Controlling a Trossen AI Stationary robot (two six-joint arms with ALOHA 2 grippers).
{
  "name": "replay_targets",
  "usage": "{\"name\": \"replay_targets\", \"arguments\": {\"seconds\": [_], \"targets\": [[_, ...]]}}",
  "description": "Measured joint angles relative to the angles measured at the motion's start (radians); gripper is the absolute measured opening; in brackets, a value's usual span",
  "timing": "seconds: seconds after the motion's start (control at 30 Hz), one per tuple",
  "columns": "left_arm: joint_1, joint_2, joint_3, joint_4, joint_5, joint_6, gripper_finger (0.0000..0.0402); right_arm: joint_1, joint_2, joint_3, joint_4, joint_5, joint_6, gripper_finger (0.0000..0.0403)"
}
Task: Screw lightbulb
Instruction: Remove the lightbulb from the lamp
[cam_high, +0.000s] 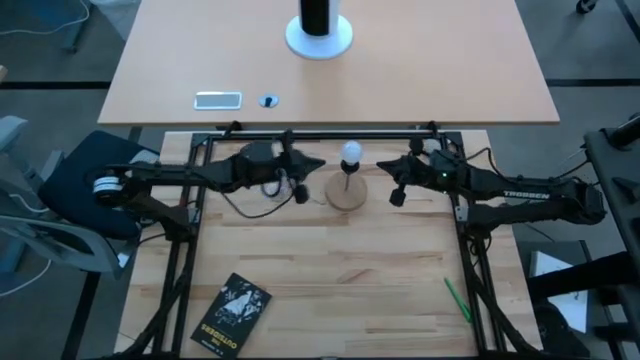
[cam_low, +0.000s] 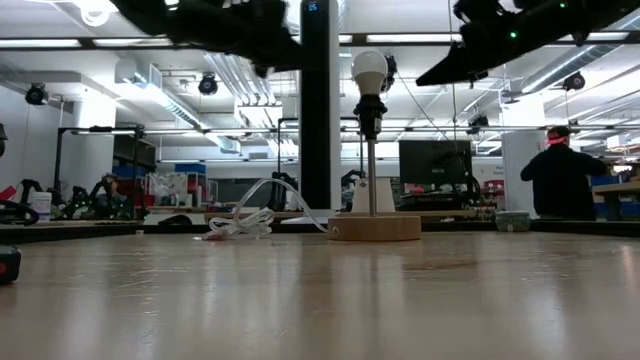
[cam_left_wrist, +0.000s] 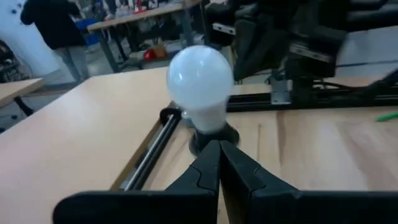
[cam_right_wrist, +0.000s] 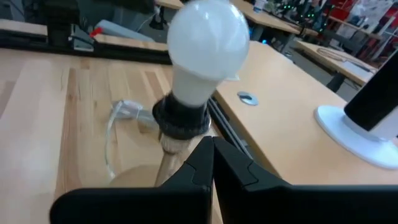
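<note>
At frame centre the lightbulb (cam_low: 369, 70) sits upright in a black socket (cam_low: 369, 112) atop a thin post on a round wooden base (cam_low: 375, 229), white cord (cam_low: 245, 222) coiled to its left on the surface (cam_low: 320, 300).

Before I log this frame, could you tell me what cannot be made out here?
- Lightbulb screw base: hidden inside the dark socket, every view.
- Black book cover text: too small, high view.
- Left gripper and right gripper: cut off by the low view's top edge.

Lightbulb (cam_right_wrist: 208, 50) screw base was hidden inside the black socket (cam_right_wrist: 182, 118). Both arms were cut off by the top edge in the low view. Book (cam_high: 232, 314) cover text was too small to read. Person (cam_low: 562, 178) in the background was partly hidden.
</note>
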Motion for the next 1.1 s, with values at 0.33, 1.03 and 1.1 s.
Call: {"name": "replay_targets", "arguments": {"seconds": [0.33, 1.03, 1.1], "targets": [[-0.003, -0.488, -0.476, 0.254, -0.002, -0.051, 0.0000, -0.034, -0.347, -0.164, 0.003, -0.137, 0.000, 0.0000], [-0.004, -1.045, -0.887, 0.336, 0.038, -0.034, 0.0000, -0.036, -0.829, -0.509, 0.001, -0.220, 0.001, 0.0000], [-0.002, -1.055, -0.888, 0.305, 0.030, -0.020, 0.0000, -0.036, -0.841, -0.557, -0.004, -0.229, -0.020, 0.0000]]}}
